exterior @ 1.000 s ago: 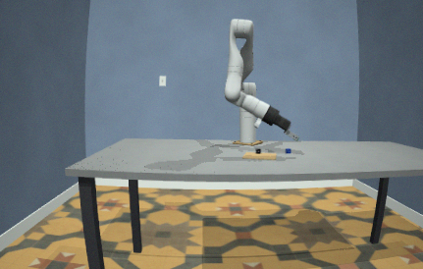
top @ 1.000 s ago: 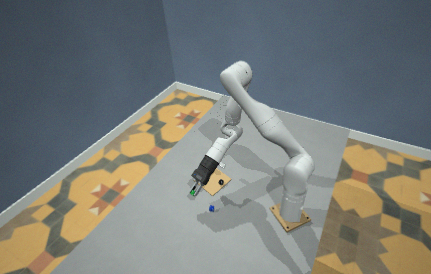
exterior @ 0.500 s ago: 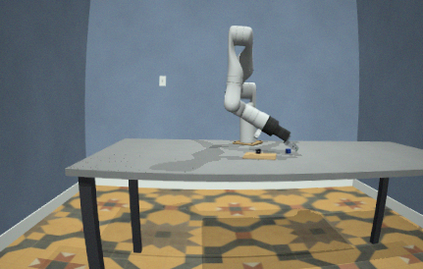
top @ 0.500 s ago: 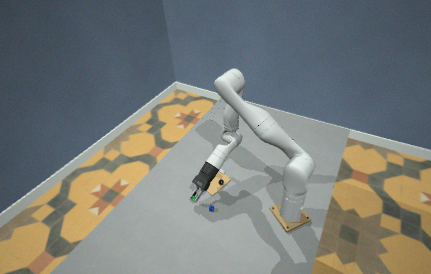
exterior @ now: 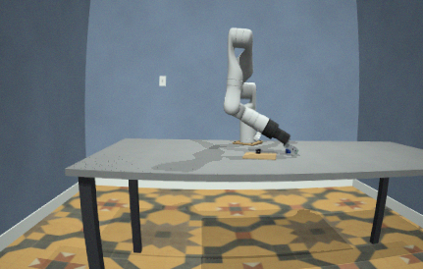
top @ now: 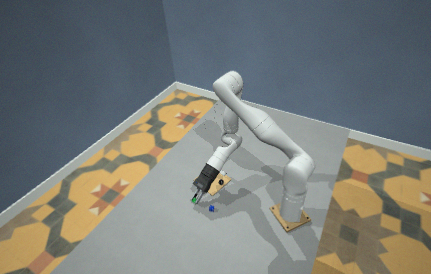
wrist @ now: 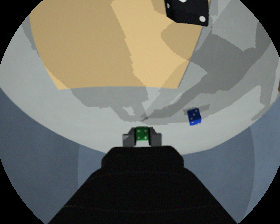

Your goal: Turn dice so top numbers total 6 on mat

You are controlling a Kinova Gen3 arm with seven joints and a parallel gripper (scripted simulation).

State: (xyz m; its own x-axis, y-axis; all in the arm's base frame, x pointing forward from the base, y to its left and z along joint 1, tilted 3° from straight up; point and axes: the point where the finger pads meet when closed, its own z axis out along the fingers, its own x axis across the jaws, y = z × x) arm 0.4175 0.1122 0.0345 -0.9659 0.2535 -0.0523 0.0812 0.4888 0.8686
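Claw (top: 196, 199) (exterior: 292, 148) (wrist: 142, 133) is clamped on the green die (top: 194, 200) (wrist: 142, 133), one finger on each side. Forearm slopes down to the right in the exterior view. Green die is beyond the mat's edge, low over the surface (top: 137, 227) (exterior: 179, 164) (wrist: 31, 97); can't tell if it touches down.

Orientation: green die is a cube, no long axis. Its sides run square to the fingers in the wrist view, with a pipped face toward that camera. Blue die (top: 211, 208) (exterior: 288, 151) (wrist: 194, 116) sits on the surface, off the mat, slightly skewed in the wrist view. Black die (top: 221, 182) (exterior: 258, 151) (wrist: 188, 12) is on the tan mat (top: 214, 191) (exterior: 259, 156) (wrist: 106, 50). Sum of the tops: can't read.

View differences: wrist gives the green die's seat between the fingers and white pips on the black one. Exterior doesn't resolve the green die, but gives the mat's front edge, with the claw right of it. Top adds the arm's base plate (top: 288, 229) (exterior: 237, 143) corners and screws; exterior has that plate only edge-on, at the far side.
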